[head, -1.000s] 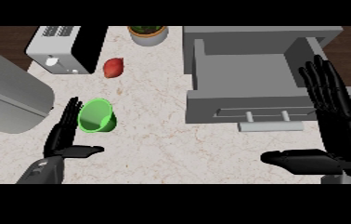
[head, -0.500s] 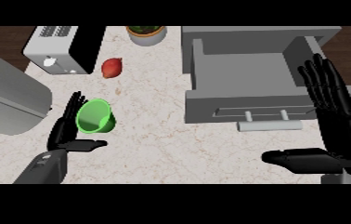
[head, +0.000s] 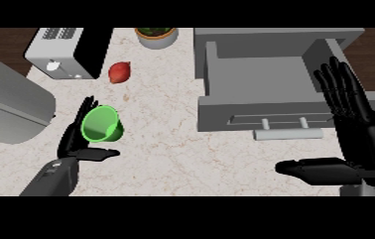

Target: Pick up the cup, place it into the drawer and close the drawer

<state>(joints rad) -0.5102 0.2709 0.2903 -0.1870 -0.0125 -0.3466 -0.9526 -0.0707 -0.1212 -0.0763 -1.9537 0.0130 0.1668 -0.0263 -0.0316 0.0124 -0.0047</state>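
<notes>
A green cup (head: 101, 125) stands on the marble counter at the left, its mouth tilted toward me. My left hand (head: 74, 140) is beside it on its left, fingers straight along the cup's side and the thumb reaching under it; the fingers are not curled round it. An open grey drawer (head: 264, 87) with a bar handle (head: 287, 133) sits at the upper right. At the right edge my right hand (head: 347, 116) rests open, fingers up, over the drawer's right side.
A white toaster (head: 62, 52) stands at the back left, with a red fruit (head: 119, 72) to the right of it. A potted plant (head: 156, 36) sits at the back. A grey rounded appliance (head: 22, 109) fills the left edge.
My left hand has moved forward and slightly right, closing in against the cup's left side. The cup shows a little more tilted. The right hand has hardly moved.
</notes>
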